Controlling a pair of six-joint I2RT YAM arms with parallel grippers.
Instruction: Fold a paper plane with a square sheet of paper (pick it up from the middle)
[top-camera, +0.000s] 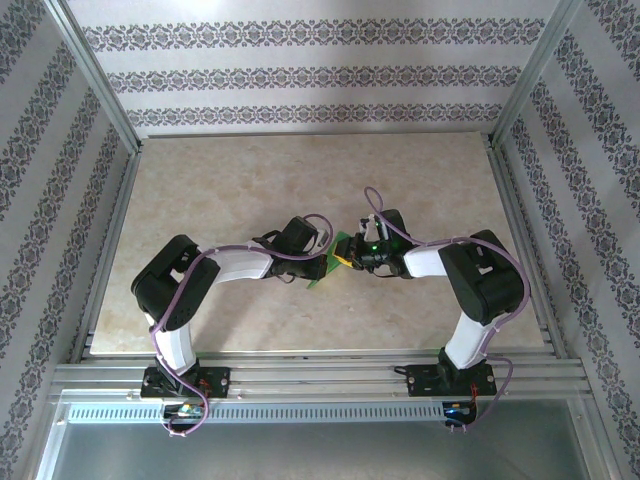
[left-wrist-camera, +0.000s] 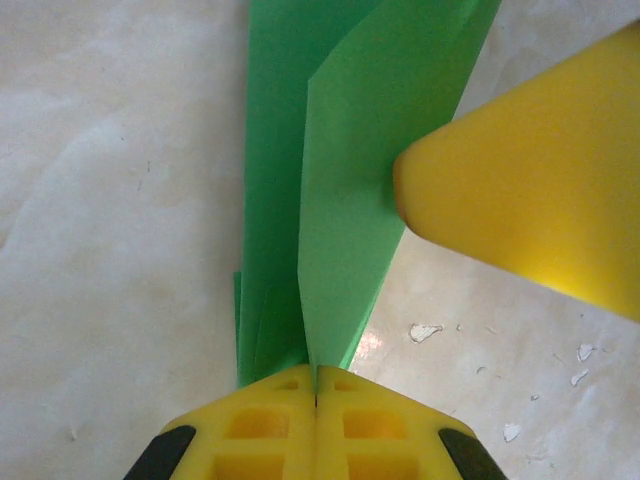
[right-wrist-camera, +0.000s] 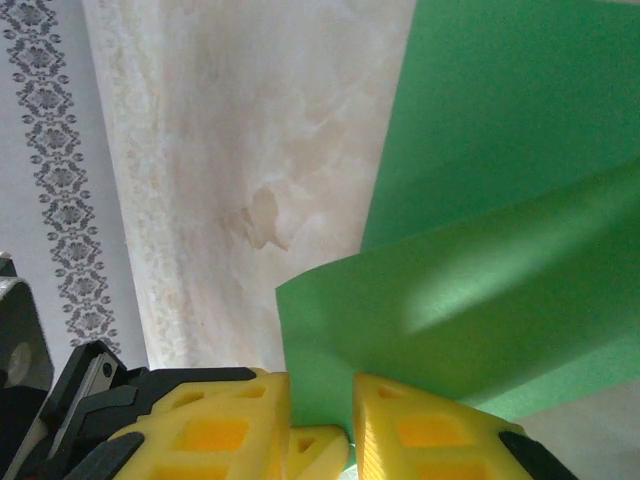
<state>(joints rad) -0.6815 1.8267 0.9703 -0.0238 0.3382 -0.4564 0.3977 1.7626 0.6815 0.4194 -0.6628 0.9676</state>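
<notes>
**A:** How many sheets are there?

**B:** One. A single green paper (top-camera: 326, 274), creased, sitting in the gap where the two grippers meet nose to nose over the table (top-camera: 250, 190).

**A:** What is the left gripper (top-camera: 319, 267) doing?

**B:** It is clenched. In its wrist view the left gripper (left-wrist-camera: 316, 392) has both yellow fingers pressed together with no gap, pinching the paper's near end. The paper (left-wrist-camera: 340, 200) runs straight ahead from those fingertips. I count two layers there, a back one and a lighter flap in front of it.

**A:** And the right gripper (top-camera: 345, 258)?

**B:** From the left wrist, one of its fingers (left-wrist-camera: 530, 180) comes in from ahead and to the right, its tip touching the front flap's right edge. In its own view the right gripper (right-wrist-camera: 322, 400) has two fingers standing a little apart. The corner of the paper (right-wrist-camera: 480, 290) dips into the slot between them. So its jaws are slack around the corner rather than clamped on it.

**A:** How many layers show from that side?

**B:** Two again. One flap crosses just ahead of the fingers, and a second sheet face lies beyond it, up and to the right.

**A:** Is the paper touching the table?

**B:** I cannot tell.
</notes>
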